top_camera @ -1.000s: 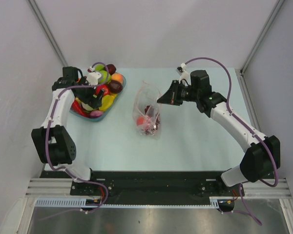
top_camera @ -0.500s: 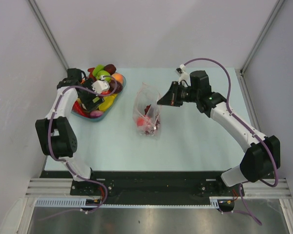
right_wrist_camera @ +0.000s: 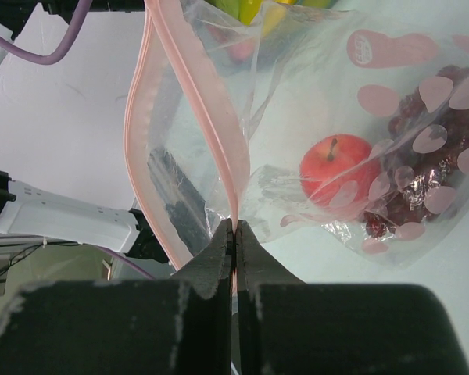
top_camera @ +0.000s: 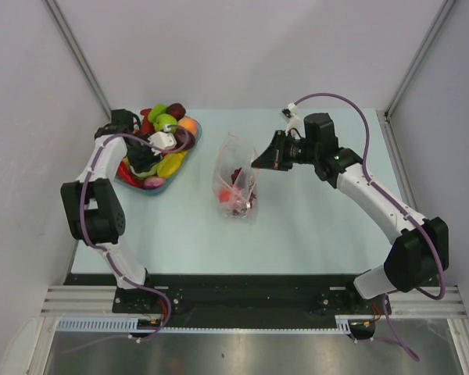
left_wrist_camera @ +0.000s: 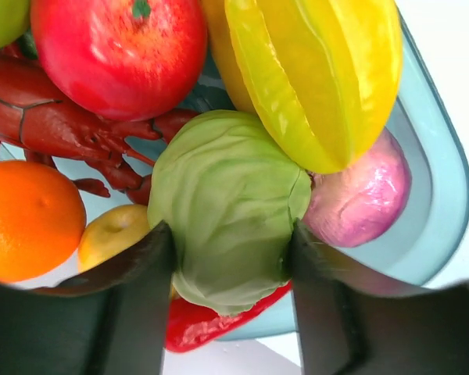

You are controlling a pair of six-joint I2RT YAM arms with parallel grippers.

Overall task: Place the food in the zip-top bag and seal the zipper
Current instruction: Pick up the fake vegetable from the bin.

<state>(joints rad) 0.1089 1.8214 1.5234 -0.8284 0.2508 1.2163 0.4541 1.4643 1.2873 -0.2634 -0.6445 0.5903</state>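
Right wrist: clear pink-dotted zip-top bag [right_wrist_camera: 336,86], mouth open.

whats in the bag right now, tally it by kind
red apple: 1
purple grape bunch: 1
total in the zip-top bag: 2
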